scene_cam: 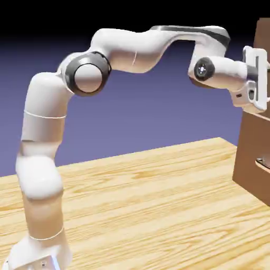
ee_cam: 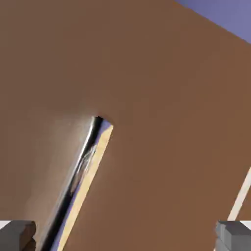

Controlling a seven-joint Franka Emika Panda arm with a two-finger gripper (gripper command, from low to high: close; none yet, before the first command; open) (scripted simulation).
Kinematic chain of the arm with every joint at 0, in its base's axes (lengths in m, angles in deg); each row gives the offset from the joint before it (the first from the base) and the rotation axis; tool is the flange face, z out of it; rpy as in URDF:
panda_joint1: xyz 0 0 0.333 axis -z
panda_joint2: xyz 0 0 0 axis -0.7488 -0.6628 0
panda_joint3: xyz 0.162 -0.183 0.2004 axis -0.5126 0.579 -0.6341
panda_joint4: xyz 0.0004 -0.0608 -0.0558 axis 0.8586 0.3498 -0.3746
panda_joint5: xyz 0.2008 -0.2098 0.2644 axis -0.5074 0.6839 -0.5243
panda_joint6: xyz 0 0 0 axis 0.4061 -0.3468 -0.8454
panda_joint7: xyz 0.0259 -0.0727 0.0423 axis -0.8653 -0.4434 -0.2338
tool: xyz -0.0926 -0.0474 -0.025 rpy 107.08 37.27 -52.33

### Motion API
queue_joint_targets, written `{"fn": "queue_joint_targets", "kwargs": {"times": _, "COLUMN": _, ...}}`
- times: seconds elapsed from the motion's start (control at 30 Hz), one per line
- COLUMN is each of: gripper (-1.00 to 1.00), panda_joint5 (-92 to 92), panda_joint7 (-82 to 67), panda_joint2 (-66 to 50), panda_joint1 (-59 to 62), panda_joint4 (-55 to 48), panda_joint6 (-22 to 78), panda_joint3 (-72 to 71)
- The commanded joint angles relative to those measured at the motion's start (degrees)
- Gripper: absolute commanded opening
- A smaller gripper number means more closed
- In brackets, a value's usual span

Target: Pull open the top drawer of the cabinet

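The cabinet (scene_cam: 251, 158) stands at the exterior view's right edge, reddish-brown and plain. My white hand (scene_cam: 255, 79) is level with its upper part, still a short way off its face; the fingertips are cut off by the picture's edge. In the hand view the brown front of the top drawer (ee_cam: 162, 112) fills the picture. A shiny metal handle (ee_cam: 84, 169) runs slanted across it, towards the lower left. My gripper (ee_cam: 125, 238) is open: one grey fingertip (ee_cam: 17, 235) sits just left of the handle, the other (ee_cam: 234, 235) far to its right. Nothing is held.
The cabinet rests on a light wooden table (scene_cam: 137, 200). Lower down on the cabinet a small grey handle (scene_cam: 260, 161) sticks out. A pale slanted line (ee_cam: 240, 201) crosses the wood near the right fingertip. Blue backdrop (ee_cam: 230, 12) shows past the cabinet's edge.
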Motion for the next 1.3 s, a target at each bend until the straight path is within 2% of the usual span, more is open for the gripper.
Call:
{"fn": "queue_joint_targets", "kwargs": {"times": 0.0, "gripper": 0.0, "panda_joint5": -2.5, "panda_joint7": -0.6, "panda_joint2": -1.2, "panda_joint1": -0.2, "panda_joint4": -1.9, "panda_joint6": 0.0, "panda_joint3": 0.3}}
{"fn": "queue_joint_targets", "kwargs": {"times": 0.37, "gripper": 0.0, "panda_joint5": -29.9, "panda_joint7": -7.0, "panda_joint2": -14.9, "panda_joint1": -2.0, "panda_joint4": -23.0, "panda_joint6": -0.5, "panda_joint3": 3.3}}
{"fn": "queue_joint_targets", "kwargs": {"times": 0.43, "gripper": 0.0, "panda_joint5": -30.8, "panda_joint7": -7.2, "panda_joint2": -15.4, "panda_joint1": -2.1, "panda_joint4": -23.7, "panda_joint6": -0.5, "panda_joint3": 3.4}}
{"fn": "queue_joint_targets", "kwargs": {"times": 1.23, "gripper": 0.0, "panda_joint5": 27.0, "panda_joint7": 36.1, "panda_joint2": -30.8, "panda_joint1": 9.3, "panda_joint4": -40.9, "panda_joint6": -8.6, "panda_joint3": -20.2}}
{"fn": "queue_joint_targets", "kwargs": {"times": 1.27, "gripper": -1.0, "panda_joint5": 27.0, "panda_joint7": 36.1, "panda_joint2": -30.8, "panda_joint1": 9.3, "panda_joint4": -40.9, "panda_joint6": -8.6, "panda_joint3": -20.2}}
